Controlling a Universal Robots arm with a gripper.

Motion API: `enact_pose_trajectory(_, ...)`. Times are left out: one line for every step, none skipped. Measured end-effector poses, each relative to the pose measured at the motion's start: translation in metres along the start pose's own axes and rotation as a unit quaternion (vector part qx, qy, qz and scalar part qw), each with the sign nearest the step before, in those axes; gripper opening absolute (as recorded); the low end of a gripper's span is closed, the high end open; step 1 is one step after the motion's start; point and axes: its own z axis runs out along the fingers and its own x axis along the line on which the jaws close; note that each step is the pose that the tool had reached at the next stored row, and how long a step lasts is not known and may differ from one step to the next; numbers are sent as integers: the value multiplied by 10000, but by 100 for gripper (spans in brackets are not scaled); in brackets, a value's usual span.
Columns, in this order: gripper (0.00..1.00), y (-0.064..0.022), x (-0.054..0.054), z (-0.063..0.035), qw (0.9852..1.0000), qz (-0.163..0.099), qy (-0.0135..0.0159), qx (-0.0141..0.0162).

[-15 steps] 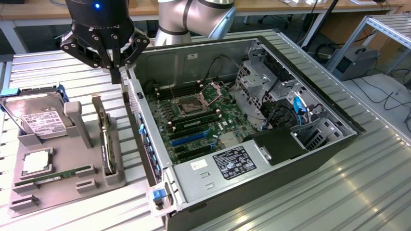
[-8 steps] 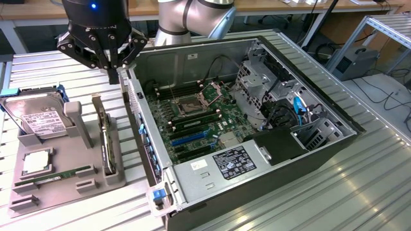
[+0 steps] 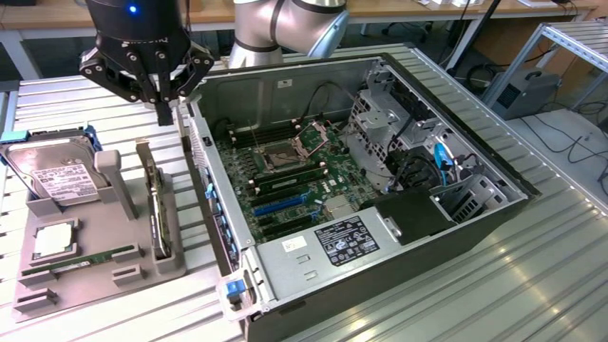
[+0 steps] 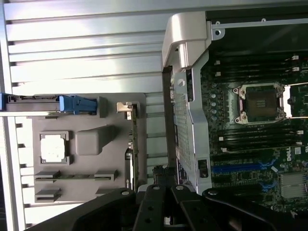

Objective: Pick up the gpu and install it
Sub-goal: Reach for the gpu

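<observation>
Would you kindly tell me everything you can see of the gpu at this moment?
The gpu is a thin rectangular card, dark with a green board edge and a silver metal bracket at the end nearer the gripper. It stands on its long edge in a slot of the gray holder, beside the open computer case, not installed. Only the holder touches it; the shut gripper hangs above its bracket end, apart from it.

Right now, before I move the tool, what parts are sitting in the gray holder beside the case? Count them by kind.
Hard drive: 1
gpu: 1
Memory stick: 1
Processor chip: 1
Total: 4, all in the gray holder
</observation>
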Motion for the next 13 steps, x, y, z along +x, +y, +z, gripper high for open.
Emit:
enact_pose_trajectory(11, 0, 3, 0, 10000, 0, 0, 0)
enact_pose_trajectory(11, -1, 14, 0, 10000, 0, 0, 0)
enact_pose_trajectory(11, -3, 34, 1, 10000, 0, 0, 0)
enact_pose_trajectory(11, -4, 46, 2, 10000, 0, 0, 0)
enact_pose_trajectory(11, -4, 53, 4, 10000, 0, 0, 0)
enact_pose_trajectory(11, -5, 58, 5, 10000, 0, 0, 0)
enact_pose_trajectory(11, -5, 66, 7, 10000, 0, 0, 0)
enact_pose_trajectory(11, -7, 83, 8, 10000, 0, 0, 0)
enact_pose_trajectory(11, -10, 129, 10, 10000, 0, 0, 0)
enact_pose_trajectory(11, -14, 171, 11, 10000, 0, 0, 0)
enact_pose_trajectory(11, -20, 233, 11, 10000, 0, 0, 0)
enact_pose_trajectory(11, -62, 281, 9, 10000, 0, 0, 0)
enact_pose_trajectory(11, -97, 308, 7, 10000, 0, 0, 0)
